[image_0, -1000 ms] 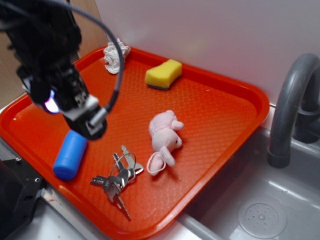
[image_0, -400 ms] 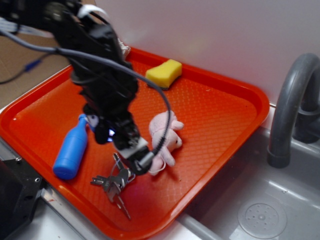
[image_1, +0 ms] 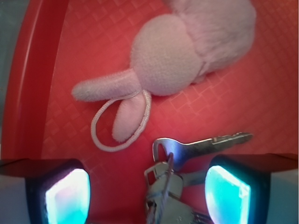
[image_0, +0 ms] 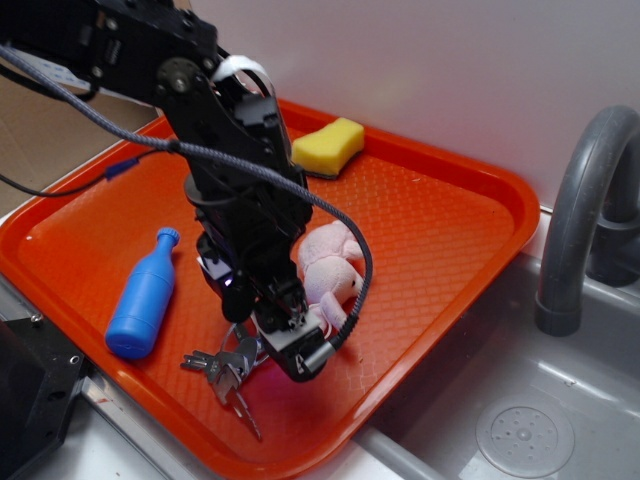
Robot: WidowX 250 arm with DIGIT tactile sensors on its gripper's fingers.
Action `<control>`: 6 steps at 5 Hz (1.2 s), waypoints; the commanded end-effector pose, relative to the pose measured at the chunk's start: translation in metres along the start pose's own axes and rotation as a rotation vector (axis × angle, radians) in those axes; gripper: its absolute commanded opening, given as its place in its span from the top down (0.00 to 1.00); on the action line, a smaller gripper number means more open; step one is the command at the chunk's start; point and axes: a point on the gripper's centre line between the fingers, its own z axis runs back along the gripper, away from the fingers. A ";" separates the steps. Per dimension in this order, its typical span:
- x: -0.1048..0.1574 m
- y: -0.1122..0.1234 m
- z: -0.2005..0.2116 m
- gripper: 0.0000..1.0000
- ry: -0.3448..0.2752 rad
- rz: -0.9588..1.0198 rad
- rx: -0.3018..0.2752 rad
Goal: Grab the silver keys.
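The grey plastic sink (image_0: pixel 560 400) with its curved faucet (image_0: pixel 580 220) fills the right of the scene; the large orange textured plastic tray (image_0: pixel 440 210) lies left of it on the counter. Over the tray's near side the black robot arm (image_0: pixel 235 170) reaches steeply down, wrist pitched toward the tray floor, its gripper (image_0: pixel 290 345) low above the near rim. The jaws stand apart: in the wrist view the two lit pads (image_1: pixel 67 196) flank the silver keys (image_1: pixel 180 186), a bunch of shiny metal keys on a wire ring lying flat on the tray's near part. The step in hand looks like the final descent to straddle them; next calls for lowering slightly, then closing on the bunch without catching the pink plush bunny (image_0: pixel 330 262) just beyond. A blue plastic bottle (image_0: pixel 143 298) lies left; a yellow sponge (image_0: pixel 327 147) sits far.
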 end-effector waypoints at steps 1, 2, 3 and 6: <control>-0.007 -0.006 -0.005 1.00 -0.020 -0.020 0.022; -0.007 -0.005 -0.002 1.00 -0.025 -0.026 0.029; -0.010 -0.003 0.000 1.00 -0.039 -0.031 0.042; -0.013 0.046 0.070 1.00 -0.127 0.042 0.016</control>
